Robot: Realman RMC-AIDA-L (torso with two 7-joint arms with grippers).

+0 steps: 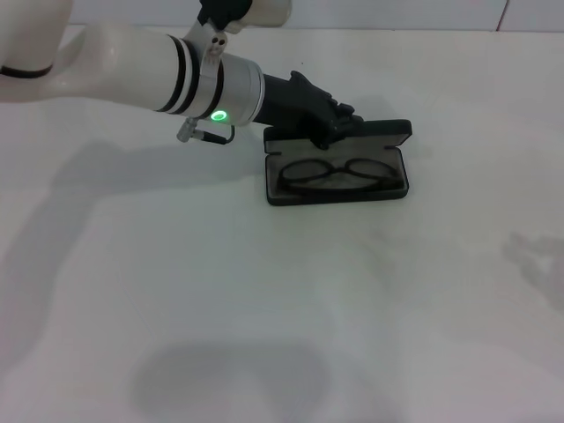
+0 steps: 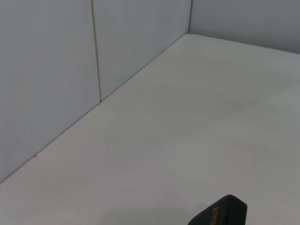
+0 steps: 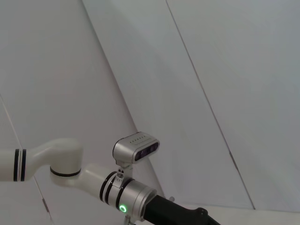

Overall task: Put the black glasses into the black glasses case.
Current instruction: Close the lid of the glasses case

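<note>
The black glasses [image 1: 335, 174] are already laid inside the open black glasses case [image 1: 401, 189], whose lid is touched by the left gripper [image 1: 339, 123], grip unclear.

I seem to be working in a plain test bay or lab booth rather than anyone's home. A bare white table [image 1: 264, 335] fills the head view from edge to edge. In my left wrist view, flat pale wall panels [image 2: 47, 79] with a thin vertical seam occupy the upper left and meet the tabletop in a straight corner line. The right wrist view shows the same blank, seamed panels [image 3: 225, 70] across its whole upper half.
</note>
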